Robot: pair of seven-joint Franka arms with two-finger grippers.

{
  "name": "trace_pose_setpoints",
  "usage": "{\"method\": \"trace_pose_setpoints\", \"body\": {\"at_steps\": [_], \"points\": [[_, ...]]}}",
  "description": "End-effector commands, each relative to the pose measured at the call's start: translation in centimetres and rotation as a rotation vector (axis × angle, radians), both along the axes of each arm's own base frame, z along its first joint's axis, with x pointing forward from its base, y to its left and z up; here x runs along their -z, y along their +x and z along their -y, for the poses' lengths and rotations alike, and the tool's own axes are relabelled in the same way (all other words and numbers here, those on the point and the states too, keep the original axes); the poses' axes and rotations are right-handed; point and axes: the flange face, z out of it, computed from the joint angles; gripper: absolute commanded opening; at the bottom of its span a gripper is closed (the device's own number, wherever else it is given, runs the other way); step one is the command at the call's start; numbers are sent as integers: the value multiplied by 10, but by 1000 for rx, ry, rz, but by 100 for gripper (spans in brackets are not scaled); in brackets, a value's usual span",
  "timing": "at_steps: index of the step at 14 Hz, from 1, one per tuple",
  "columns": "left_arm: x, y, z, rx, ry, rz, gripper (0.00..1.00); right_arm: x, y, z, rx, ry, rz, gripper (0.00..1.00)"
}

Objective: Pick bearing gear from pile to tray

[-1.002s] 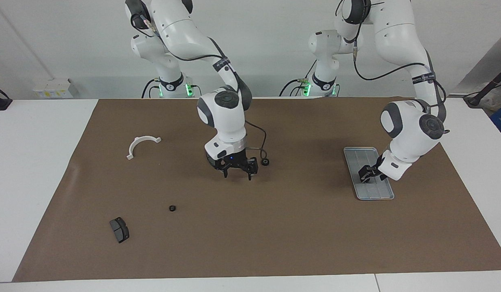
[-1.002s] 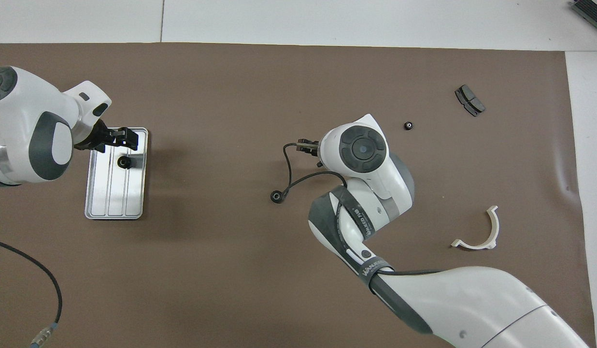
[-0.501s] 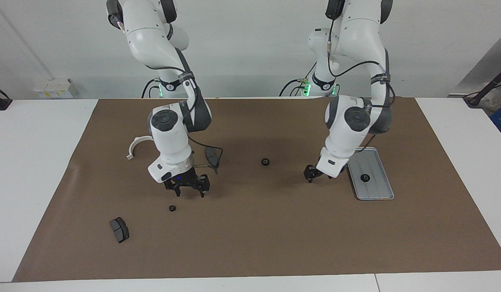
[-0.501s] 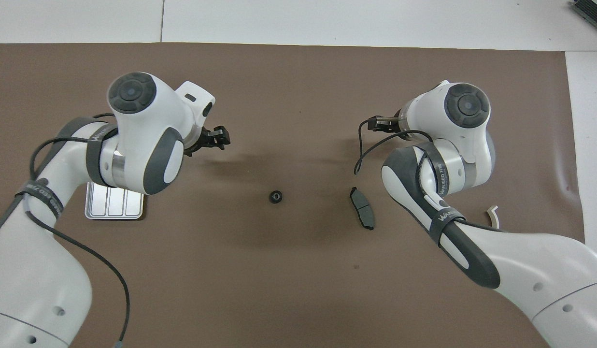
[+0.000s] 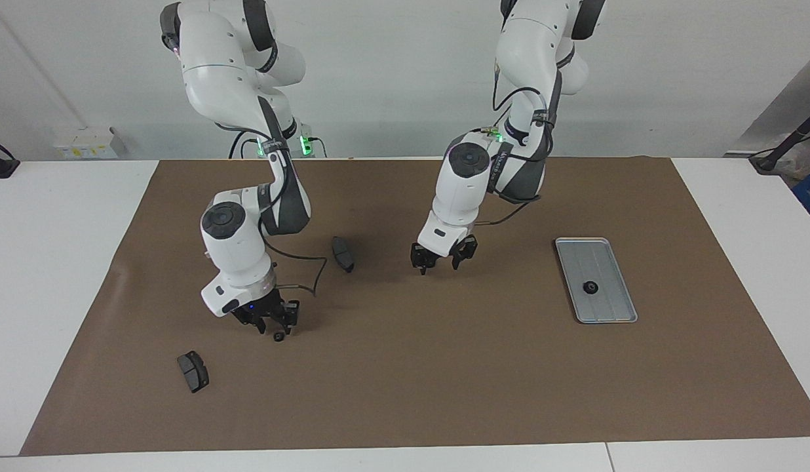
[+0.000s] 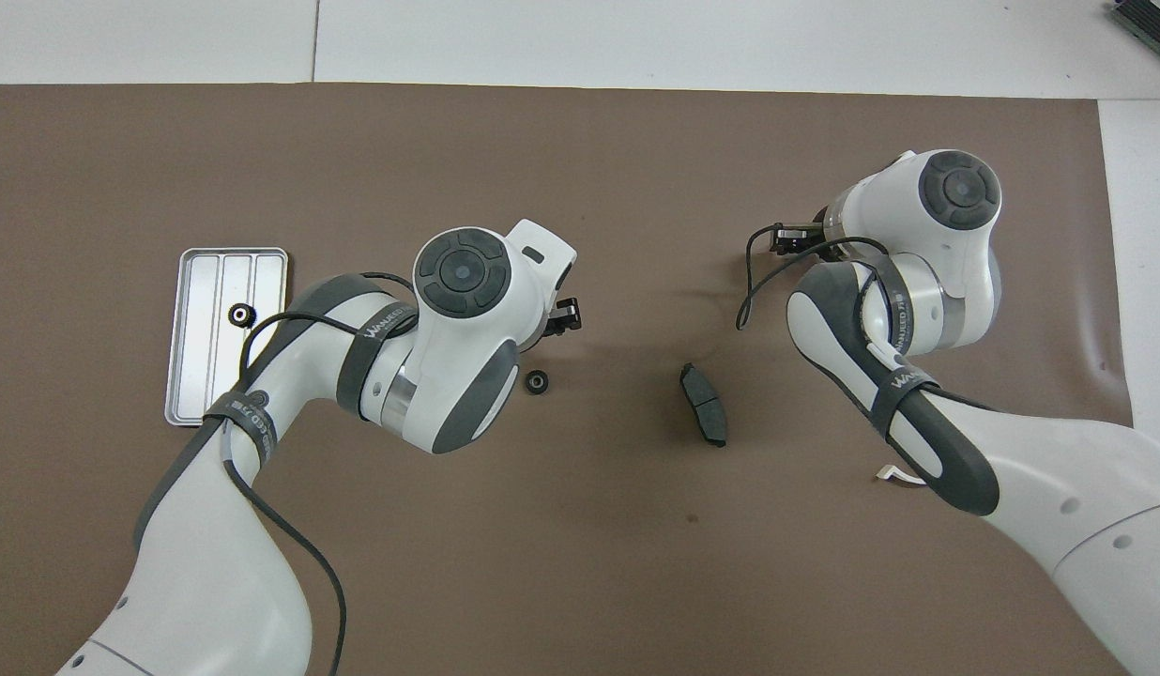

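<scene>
Silver tray long axis toward robots (one gear inside) | left gripper spread | right gripper spread over gear

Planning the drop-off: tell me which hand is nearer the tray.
Left. The left hand hangs over the mat's middle, apart from the tray; the right hand is by a small gear at the right arm's end.

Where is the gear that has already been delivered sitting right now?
The gear lies on the floor of the tray, near its middle, toward the left arm's end of the table. No gripper is over it.
</scene>
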Motion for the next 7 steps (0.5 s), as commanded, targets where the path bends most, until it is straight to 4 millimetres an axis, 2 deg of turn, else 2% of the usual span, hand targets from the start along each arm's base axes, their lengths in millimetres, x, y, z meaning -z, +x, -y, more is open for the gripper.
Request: {"method": "trace_pose_setpoints", "body": {"at_steps": [1,2,4,6,7], "points": [[14,-12,-8,20,12,-10,80,7,11,-1,-15,25,4,54],[20,-15,-10,26,15,-13,79,7,12,-2,-13,26,5,51],[25,-22,-10,31,17,-15,79,7,11,-3,-13,27,5,25],[29,-29,-12,38,21,-21,79,-1,15,-8,-13,31,21,2],[30,-30,-12,39,18,-16,79,-8,17,-14,-12,40,31,0]]}}
